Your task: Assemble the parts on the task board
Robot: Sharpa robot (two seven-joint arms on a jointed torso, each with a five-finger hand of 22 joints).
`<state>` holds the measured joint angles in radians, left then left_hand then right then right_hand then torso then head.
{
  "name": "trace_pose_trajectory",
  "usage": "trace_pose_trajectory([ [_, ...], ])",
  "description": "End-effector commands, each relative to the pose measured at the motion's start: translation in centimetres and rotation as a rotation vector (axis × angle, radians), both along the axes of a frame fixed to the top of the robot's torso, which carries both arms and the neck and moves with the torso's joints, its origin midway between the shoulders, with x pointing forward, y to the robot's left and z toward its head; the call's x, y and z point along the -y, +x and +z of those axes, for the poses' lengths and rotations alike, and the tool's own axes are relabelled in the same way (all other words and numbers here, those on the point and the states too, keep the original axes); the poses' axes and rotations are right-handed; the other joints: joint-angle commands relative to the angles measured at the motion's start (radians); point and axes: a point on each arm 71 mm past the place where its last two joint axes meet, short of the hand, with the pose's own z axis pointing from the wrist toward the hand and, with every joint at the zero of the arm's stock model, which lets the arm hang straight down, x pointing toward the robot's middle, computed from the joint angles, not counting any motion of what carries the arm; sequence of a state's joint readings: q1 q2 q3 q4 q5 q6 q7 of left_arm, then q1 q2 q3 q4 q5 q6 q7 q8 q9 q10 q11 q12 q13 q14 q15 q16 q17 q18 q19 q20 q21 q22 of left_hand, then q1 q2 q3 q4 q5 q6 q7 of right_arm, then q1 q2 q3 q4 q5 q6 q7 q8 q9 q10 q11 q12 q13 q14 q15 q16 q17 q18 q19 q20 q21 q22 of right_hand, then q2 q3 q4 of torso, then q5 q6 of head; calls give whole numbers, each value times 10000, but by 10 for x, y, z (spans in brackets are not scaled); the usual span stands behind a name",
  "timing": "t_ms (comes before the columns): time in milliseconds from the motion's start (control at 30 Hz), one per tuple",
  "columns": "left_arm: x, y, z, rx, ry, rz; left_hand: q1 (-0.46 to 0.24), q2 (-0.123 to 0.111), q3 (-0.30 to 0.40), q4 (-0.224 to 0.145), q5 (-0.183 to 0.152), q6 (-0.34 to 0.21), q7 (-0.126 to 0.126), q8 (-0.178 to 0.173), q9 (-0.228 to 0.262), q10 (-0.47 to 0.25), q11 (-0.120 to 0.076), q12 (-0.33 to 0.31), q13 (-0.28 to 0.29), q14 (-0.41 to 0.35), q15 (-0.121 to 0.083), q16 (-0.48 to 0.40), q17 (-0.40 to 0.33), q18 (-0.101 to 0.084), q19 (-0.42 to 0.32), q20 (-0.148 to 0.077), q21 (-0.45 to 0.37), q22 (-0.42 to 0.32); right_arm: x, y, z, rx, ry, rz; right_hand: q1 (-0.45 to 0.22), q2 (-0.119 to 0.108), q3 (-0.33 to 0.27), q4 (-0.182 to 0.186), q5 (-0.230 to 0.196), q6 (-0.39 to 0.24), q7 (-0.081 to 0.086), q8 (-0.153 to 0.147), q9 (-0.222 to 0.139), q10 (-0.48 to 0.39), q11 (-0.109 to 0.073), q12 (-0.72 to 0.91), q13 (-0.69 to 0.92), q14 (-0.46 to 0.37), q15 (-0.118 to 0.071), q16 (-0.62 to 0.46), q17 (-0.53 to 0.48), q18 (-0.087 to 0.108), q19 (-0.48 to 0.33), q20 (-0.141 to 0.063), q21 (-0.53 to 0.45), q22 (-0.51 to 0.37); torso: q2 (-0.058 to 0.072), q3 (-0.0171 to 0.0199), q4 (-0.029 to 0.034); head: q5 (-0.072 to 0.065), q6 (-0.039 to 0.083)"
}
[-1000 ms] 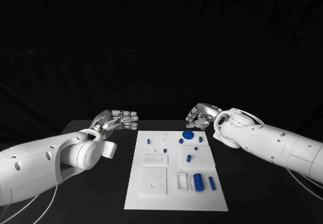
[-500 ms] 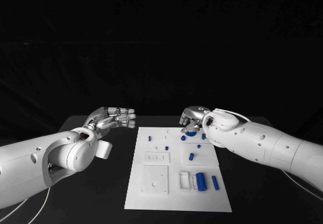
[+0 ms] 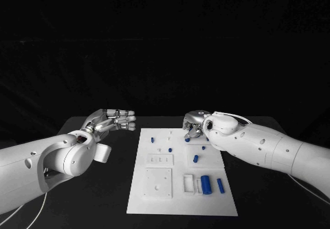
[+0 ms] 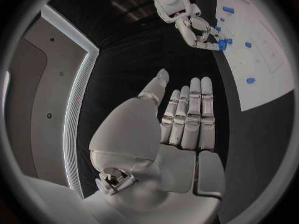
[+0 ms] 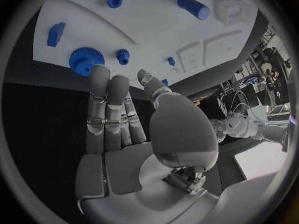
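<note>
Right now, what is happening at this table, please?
A robot with two arms works at a white task board that carries small blue parts. Its right hand reaches over the board's far end, fingers next to a large blue gear; it holds nothing there. The left hand hovers beside the board, fingers extended and empty. Other blue parts, such as a cylinder, lie on the board untouched.

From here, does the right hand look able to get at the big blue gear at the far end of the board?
Probably yes. The right hand hovers with its fingertips just short of the large blue gear on the task board; nothing lies between them, and the hand is empty.
</note>
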<state>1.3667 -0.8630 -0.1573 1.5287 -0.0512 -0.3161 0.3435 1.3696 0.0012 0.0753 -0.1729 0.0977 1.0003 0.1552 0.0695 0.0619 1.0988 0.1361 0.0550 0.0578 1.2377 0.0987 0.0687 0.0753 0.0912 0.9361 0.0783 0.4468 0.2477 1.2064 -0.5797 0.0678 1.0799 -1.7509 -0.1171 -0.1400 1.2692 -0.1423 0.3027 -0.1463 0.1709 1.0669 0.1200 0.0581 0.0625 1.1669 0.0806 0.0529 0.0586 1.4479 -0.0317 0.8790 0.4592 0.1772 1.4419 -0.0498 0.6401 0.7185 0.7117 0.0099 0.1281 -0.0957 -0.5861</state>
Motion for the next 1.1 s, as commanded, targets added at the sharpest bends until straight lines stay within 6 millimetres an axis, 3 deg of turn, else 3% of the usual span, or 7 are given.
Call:
trace_pose_trajectory([
  [33, 2, -1, 2, 64, -31, -190, -12, 35, -65, 18, 29, -88, 10, -41, 7, -105, 7, 31, 13, -61, -7, -20, 6, -69, 17, 20, -35, -38, 0, -1, -3, -253, -491, -9, -2, -12, 35, -75, 59, 84, 22, 41, 8, -43, -5, 55, 5, -39, 2, 33, 21, 107, 91, 1, -136, 198, 57, 37, 20, -6, 9],
  [133, 1, -1, 3, 87, -28, -181, -12, 35, -65, 18, 29, -88, 10, -41, 7, -105, 7, 31, 13, -61, -7, -20, 6, -69, 17, 20, -35, -38, 0, -2, -3, -323, -529, 11, -10, -20, 136, -120, 152, 108, 24, 37, 6, -40, -7, 51, 2, -41, 5, 41, 28, 103, 94, -1, -187, 285, 97, 27, 40, -23, 29],
  [367, 0, -1, 6, 148, -29, -151, -1, 43, -76, 26, 35, -92, 12, -44, 6, -122, 10, 32, 14, -67, -5, -20, 5, -68, 21, 22, -41, -58, 0, -1, -7, -420, -579, -15, -111, -56, 774, -279, 205, 180, 13, 39, 8, 50, -21, 49, -1, -39, -14, 74, 52, 81, 130, -18, -322, 578, 152, 42, 80, -46, 42],
  [700, -1, -1, 10, 217, -18, -151, 38, 20, -95, 9, 21, -92, 13, -44, 6, -133, 18, 32, 14, -105, 9, -29, -3, -67, 18, 30, -49, -93, 3, 0, -11, -586, -804, -166, -205, -171, 1472, -403, 347, 210, 2, 40, 9, 56, -27, 49, -2, -51, 7, 96, 59, 73, 159, -3, -504, 951, 211, 36, 93, -44, 30],
  [1100, -3, -1, 13, 262, 17, -100, 43, 12, -111, 12, 14, -98, 16, -45, 5, -158, 27, 31, 14, -130, 18, -26, -7, -59, 20, 40, -48, -112, 4, -1, -16, -723, -934, -200, -206, -74, 2055, -509, 265, 429, -51, 45, 15, 317, -96, 47, -2, -51, -29, 133, 79, 43, 182, -31, -618, 1264, 259, 46, 93, -37, 14],
])
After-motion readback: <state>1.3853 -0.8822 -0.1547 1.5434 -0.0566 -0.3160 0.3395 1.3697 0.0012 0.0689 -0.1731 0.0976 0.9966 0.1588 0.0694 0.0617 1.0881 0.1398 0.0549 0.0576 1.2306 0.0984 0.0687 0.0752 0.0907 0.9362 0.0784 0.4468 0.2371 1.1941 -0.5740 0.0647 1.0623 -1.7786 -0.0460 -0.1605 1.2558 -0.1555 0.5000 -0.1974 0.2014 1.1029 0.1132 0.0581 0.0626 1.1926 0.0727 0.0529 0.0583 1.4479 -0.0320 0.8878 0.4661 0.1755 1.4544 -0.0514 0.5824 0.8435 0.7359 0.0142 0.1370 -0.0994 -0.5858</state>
